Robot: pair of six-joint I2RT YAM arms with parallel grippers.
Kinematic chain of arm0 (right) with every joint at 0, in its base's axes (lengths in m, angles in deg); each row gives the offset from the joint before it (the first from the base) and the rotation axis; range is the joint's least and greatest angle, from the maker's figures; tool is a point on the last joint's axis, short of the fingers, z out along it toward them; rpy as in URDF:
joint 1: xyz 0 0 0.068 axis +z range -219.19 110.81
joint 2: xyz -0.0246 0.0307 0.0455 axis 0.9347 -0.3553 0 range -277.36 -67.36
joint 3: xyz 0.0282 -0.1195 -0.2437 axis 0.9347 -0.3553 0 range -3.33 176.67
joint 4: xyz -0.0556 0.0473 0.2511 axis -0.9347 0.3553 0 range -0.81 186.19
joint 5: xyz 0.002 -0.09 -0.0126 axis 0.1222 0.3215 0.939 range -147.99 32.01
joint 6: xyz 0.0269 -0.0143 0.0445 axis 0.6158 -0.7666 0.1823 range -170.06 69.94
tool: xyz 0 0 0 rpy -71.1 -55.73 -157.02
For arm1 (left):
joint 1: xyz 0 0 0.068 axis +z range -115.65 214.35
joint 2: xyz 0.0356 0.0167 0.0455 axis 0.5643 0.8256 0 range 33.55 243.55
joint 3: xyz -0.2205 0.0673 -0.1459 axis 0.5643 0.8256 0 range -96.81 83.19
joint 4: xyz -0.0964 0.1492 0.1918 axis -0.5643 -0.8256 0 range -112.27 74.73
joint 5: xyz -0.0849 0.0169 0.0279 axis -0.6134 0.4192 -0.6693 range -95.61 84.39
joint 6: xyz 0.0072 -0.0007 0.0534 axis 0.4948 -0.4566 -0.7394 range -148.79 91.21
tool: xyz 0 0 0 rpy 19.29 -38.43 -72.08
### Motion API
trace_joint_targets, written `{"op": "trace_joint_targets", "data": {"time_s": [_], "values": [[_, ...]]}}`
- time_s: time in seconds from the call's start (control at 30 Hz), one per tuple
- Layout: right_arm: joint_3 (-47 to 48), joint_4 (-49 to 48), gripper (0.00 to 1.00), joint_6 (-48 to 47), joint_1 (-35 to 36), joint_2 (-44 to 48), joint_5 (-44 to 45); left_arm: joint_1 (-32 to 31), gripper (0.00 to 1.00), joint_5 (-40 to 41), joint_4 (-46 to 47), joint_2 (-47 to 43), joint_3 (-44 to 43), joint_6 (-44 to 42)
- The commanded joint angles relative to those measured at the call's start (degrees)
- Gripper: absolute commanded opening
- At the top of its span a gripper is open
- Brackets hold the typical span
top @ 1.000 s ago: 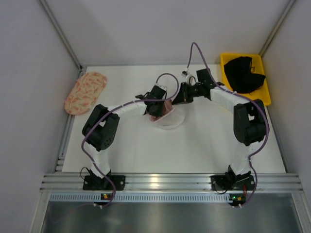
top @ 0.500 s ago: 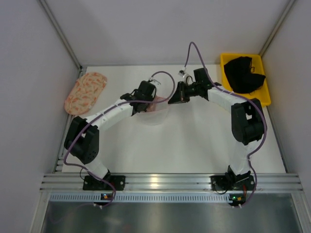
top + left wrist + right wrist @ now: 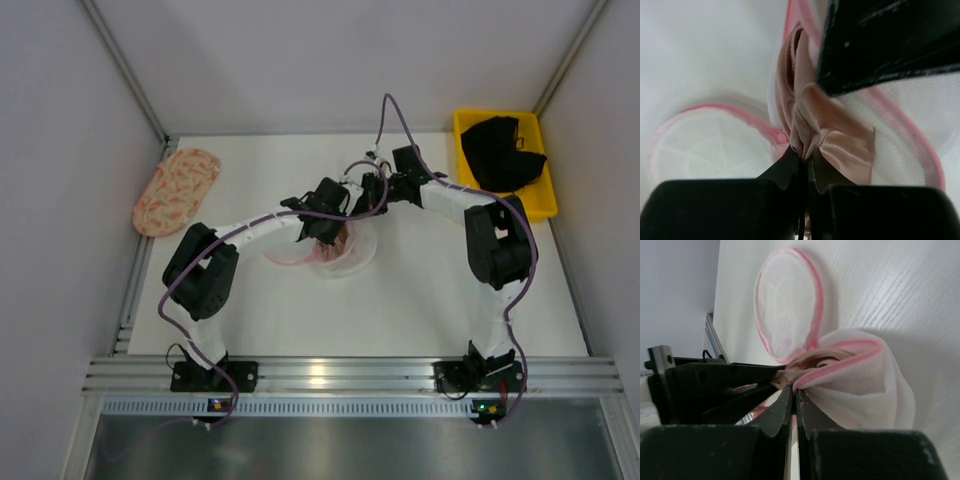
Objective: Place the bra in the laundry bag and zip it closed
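Left tool pinches the bra at the mouth of the bag; right tool clamps its pink rim.

- Looks like a robotics lab test cell, not a home or a shop.
- Boxed in by plain white wall panels with bare metal corner posts.
- Built around two robot arms, a left arm and a right arm, bolted to an aluminium rail at the near edge of a white table.
- Strung with loose purple cables looping along both arms.
- Set with props at the far edges: a yellow bin holding a black garment, and a patterned fabric piece at the far left.
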Motion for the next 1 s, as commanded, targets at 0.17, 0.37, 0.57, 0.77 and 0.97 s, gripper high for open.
{"op": "trace_joint_targets", "data": {"time_s": [0.17, 0.37, 0.57, 0.77, 0.97], "values": [[-2.29, 1.08, 0.0, -3.11, 0.04, 3.93, -0.03, 1.51, 0.0, -16.31, 11.09, 4.36, -0.96, 12.19], [0.07, 4.84, 0.0, -6.0, -0.76, 6.47, -1.52, 4.66, 0.0, -21.91, 10.47, 0.16, 2.02, 15.45], [4.64, 19.3, 0.0, -15.63, -2.34, 10.25, -2.07, 6.17, 0.0, -27.65, 12.49, -2.14, 3.62, 18.52], [5.18, 30.08, 0.0, -29.29, -4.62, 10.79, 3.57, 7.13, 0.0, -31.16, 12.41, -4.68, 3.7, 19.15], [5.27, 26.66, 0.0, -25.53, -4.62, 9.38, 1.99, 5.03, 0.0, -39.96, 15.74, -3.56, 3.0, 18.44]]}}
